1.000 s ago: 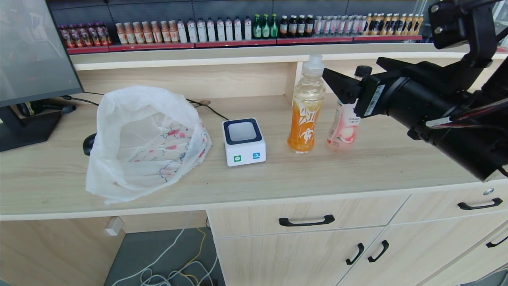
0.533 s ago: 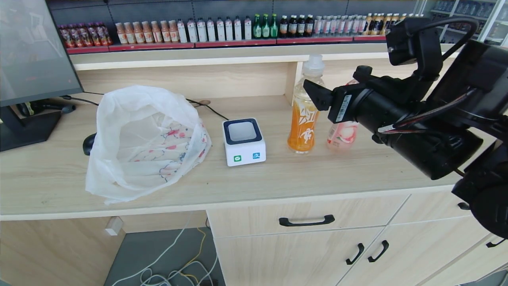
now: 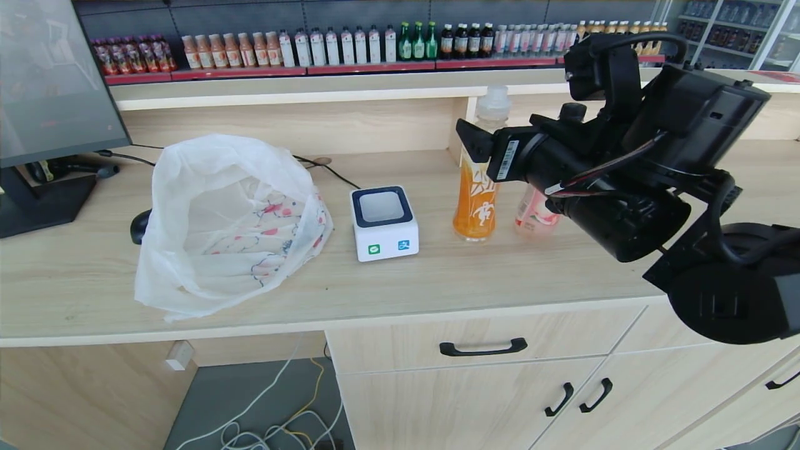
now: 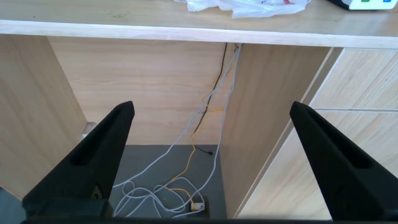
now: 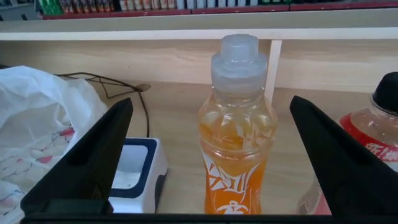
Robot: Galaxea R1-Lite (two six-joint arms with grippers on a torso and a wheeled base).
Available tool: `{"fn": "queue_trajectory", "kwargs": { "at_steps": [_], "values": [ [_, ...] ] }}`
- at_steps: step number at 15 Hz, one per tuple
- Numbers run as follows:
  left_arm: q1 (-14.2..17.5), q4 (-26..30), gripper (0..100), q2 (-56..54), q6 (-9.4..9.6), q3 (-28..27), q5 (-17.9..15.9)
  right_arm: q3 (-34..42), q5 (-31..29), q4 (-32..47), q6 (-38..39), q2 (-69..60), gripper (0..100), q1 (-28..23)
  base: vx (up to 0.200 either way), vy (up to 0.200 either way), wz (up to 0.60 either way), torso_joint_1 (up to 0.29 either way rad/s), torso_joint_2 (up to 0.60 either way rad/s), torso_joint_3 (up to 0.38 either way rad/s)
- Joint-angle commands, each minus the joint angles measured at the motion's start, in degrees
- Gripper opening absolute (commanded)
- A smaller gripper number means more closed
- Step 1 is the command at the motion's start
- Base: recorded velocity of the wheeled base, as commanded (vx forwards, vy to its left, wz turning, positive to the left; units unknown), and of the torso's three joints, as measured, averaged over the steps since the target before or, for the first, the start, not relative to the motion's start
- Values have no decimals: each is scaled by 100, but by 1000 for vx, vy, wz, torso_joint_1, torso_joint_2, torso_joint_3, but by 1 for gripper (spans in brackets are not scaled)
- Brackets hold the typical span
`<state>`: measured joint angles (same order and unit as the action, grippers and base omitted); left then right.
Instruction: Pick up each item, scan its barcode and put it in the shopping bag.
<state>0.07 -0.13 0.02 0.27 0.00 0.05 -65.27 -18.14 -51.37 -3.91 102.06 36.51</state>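
My right gripper is spread wide and holds nothing. It is level with the upper half of the orange drink bottle, which stands upright on the counter, centred between my fingers but ahead of them. For a sound grasp, I advance straight until both fingers flank the body below the shoulder, then close evenly. The pink drink bottle stands just beside it on the right, so I must not clip it. The raised back panel is behind. Toward the barcode scanner and shopping bag, the way looks open. My left gripper, also spread, hangs below the counter edge.
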Motion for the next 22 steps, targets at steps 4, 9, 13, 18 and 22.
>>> {"fn": "queue_trajectory", "kwargs": {
  "at_steps": [4,9,13,18,22],
  "values": [
    [1,5,100,-2,0,0,4,-135,12,4,-22,297,100,-109,0,0,0,0,0,0],
    [1,-4,100,-2,0,0,4,-144,30,-4,-13,508,100,-276,0,0,0,0,0,0],
    [1,-4,100,-2,0,0,4,-197,47,-13,-4,640,100,-276,0,0,0,0,0,0],
    [1,5,100,-2,0,0,4,-232,21,-22,101,807,100,-302,0,0,0,0,0,0],
    [1,-4,100,-2,0,0,4,-214,12,-22,207,921,100,-338,0,0,0,0,0,0]
  ]
}}
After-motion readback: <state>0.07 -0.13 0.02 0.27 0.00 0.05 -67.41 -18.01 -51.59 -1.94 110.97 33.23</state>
